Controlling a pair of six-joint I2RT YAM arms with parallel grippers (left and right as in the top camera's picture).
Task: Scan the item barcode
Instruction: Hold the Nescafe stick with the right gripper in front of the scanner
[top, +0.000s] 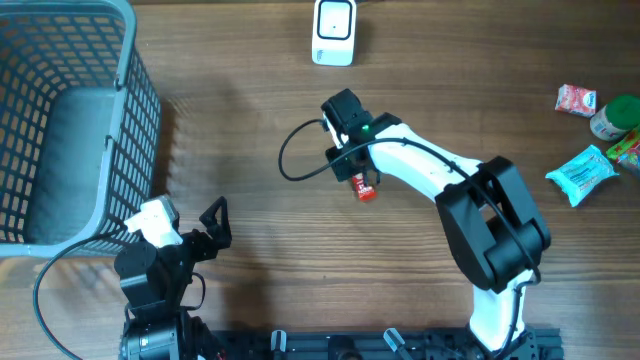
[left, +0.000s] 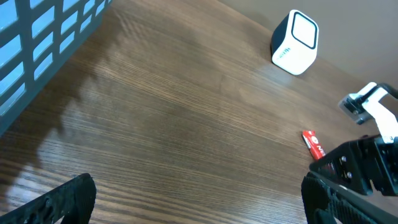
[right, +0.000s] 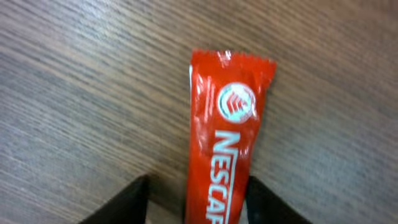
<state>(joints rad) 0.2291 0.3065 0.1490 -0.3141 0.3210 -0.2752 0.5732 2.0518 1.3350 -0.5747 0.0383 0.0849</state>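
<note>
**Wooden table** (top: 250, 130), seen from above. A grey mesh basket (top: 140, 110) fills the far left corner.

The right arm (top: 480, 210), white and black, reaches from the near edge to the table's middle. The left arm (top: 150, 270) sits low at the near left, just beside the basket. The left gripper (top: 215, 228) is released, with its fingers spread wide over bare wood and nothing between them.

A white scanner (top: 333, 30) stands at the far edge, well apart from the sachet (top: 365, 192). Between the two lie the right arm's wrist block and a black cable (top: 290, 165) looping out to its left.

At the far right, well apart from the work, lie a teal packet (top: 582, 173), a green-topped container (top: 612, 115) and a red-and-white packet (top: 576, 99).

**The sachet** lies flat on the table's middle, under the right gripper (top: 360, 180). In the wrist view it is a narrow red stick with a crimped end, a round white emblem and white lettering "NESCAF" running along it.

The right gripper's jaws are partly apart, one on each side of the sachet. A strip of wood shows between one finger (right: 121, 202) and the sachet. Whether the other finger touches it cannot be told.
</note>
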